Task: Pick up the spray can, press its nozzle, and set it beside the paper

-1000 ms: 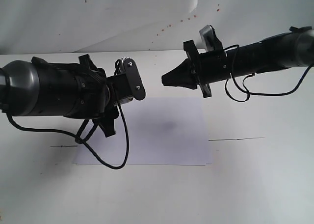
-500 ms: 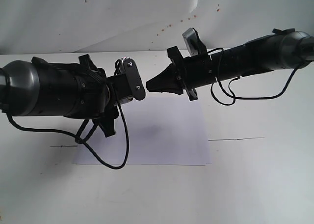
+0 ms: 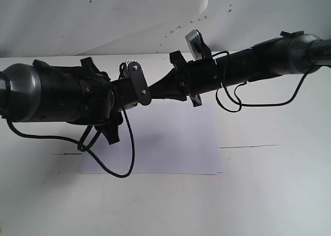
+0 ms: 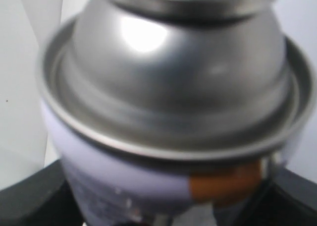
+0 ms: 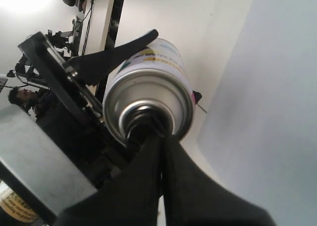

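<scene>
Grips the spray can [image 5: 148,87] sideways in the left claw [image 3: 135,88], aloft over the paper [image 3: 176,143] lying flat on the white surface [image 3: 269,194]. Touches the black nozzle [image 5: 141,128] with the right claw [image 5: 158,141], fingers pinched together.

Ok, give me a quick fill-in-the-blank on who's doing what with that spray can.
The left gripper is shut on the ____.
The ____ gripper, fingers shut, meets the can's top.
Under both arms lies a white sheet of ____.
Missing: spray can; right; paper.
</scene>
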